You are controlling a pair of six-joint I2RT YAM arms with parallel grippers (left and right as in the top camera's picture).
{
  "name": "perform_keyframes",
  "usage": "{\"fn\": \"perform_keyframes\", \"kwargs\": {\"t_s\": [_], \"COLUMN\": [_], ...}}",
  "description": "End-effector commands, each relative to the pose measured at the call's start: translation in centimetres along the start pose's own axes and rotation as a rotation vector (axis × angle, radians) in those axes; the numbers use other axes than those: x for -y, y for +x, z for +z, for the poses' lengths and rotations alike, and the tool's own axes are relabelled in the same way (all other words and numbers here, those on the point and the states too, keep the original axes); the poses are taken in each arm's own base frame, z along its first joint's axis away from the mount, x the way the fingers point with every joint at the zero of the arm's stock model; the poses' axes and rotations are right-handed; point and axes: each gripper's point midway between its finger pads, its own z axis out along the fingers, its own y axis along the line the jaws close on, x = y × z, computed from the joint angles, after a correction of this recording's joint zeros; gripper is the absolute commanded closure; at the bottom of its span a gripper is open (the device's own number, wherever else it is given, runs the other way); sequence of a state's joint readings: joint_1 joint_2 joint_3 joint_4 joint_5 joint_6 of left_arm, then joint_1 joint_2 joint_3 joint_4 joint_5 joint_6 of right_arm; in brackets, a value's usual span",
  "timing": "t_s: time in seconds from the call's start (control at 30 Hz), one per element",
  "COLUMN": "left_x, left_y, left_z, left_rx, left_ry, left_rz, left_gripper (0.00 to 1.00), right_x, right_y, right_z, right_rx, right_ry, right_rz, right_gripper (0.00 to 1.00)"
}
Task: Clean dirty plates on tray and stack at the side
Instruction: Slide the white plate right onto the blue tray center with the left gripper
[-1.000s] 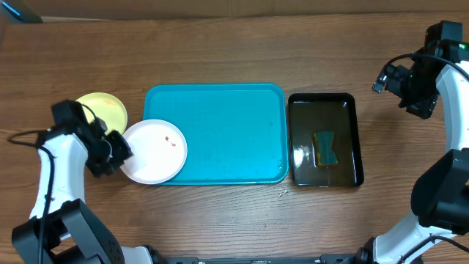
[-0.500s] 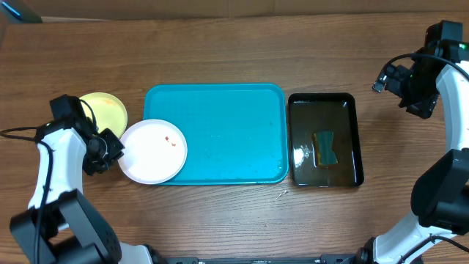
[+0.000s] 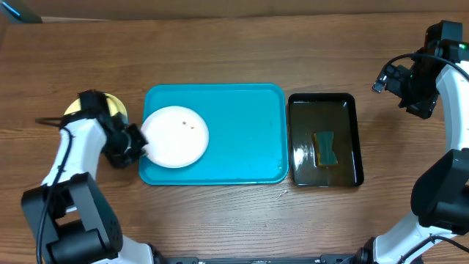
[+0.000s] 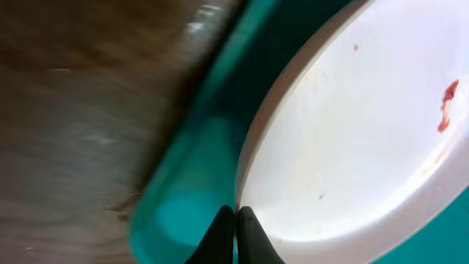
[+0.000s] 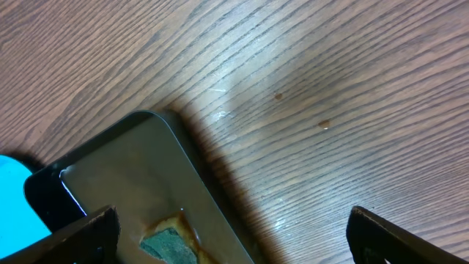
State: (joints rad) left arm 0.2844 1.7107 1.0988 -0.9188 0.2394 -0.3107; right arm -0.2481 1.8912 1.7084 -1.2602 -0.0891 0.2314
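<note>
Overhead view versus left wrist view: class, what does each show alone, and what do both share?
Of the two, only the overhead view shows the black tray holding a sponge and the right arm. Only the left wrist view shows how the left gripper is shut at the rim of the white plate. Both show that plate, its red smear, the blue tray and the wooden table.

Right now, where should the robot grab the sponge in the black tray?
Probably its narrow middle, from straight above. The sponge lies flat in the black tray, whose raised walls block a sideways approach, and its waist is narrower than both ends, so jaws fit across.
</note>
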Motion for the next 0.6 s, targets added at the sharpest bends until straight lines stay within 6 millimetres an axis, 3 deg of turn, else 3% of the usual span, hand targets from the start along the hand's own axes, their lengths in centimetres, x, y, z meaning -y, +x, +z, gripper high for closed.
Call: {"fn": "perform_keyframes", "kwargs": {"t_s": [0.0, 0.23, 0.33, 0.4, 0.5, 0.57], "left_x": [4.7, 11.1, 12.8, 13.1, 13.1, 13.2], "left_y": [1.9, 2.8, 3.1, 3.0, 3.1, 3.2], "left_z": [1.2, 2.4, 2.7, 2.9, 3.1, 3.2], "left_rx": [-0.036, 0.045, 0.084, 0.116, 0.152, 0.164], "left_ry": [0.074, 0.125, 0.116, 0.073, 0.011, -0.013], "left_rz": [0.146, 0.337, 0.405, 0.436, 0.471, 0.487], "left_gripper": [0.96, 0.96, 0.96, 0.87, 0.62, 0.53], "right_x": [0.1, 0.1, 0.1, 0.1, 0.1, 0.1], "right_y": [-0.5, -0.5, -0.5, -0.5, -0.5, -0.5], "right_z": [-1.0, -1.0, -1.0, -1.0, -1.0, -1.0], "right_rx": [0.035, 0.035, 0.035, 0.035, 0.035, 0.035], "right_ry": [0.000, 0.000, 0.000, 0.000, 0.000, 0.000], "right_rz": [0.000, 0.000, 0.000, 0.000, 0.000, 0.000], "right_gripper": [0.00, 0.00, 0.00, 0.00, 0.00, 0.00]}}
